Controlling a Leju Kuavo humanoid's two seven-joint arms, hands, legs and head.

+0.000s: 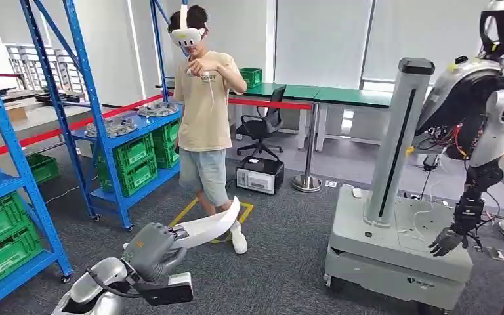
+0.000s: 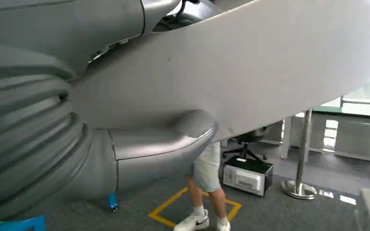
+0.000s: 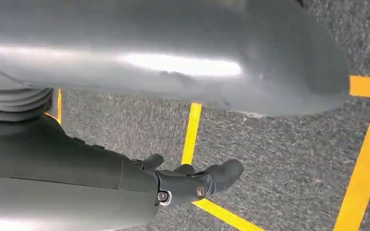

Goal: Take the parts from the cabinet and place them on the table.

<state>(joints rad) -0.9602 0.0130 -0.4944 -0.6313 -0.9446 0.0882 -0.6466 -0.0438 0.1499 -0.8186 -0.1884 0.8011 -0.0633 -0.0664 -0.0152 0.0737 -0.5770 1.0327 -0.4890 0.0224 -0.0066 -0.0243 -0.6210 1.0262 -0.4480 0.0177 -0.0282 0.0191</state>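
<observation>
Presently, left hand grips one end of curved white part; seemingly light, stiff, smooth; mid-span hold would balance better. Right hand: unladen, fingers apart.

Bright, even daylight from frosted windows behind; soft shadows on grey carpet. Slightly soft throughout the head view. Blurred, out-of-focus close surfaces in both wrist views, with a white glare streak on the thumb.
</observation>
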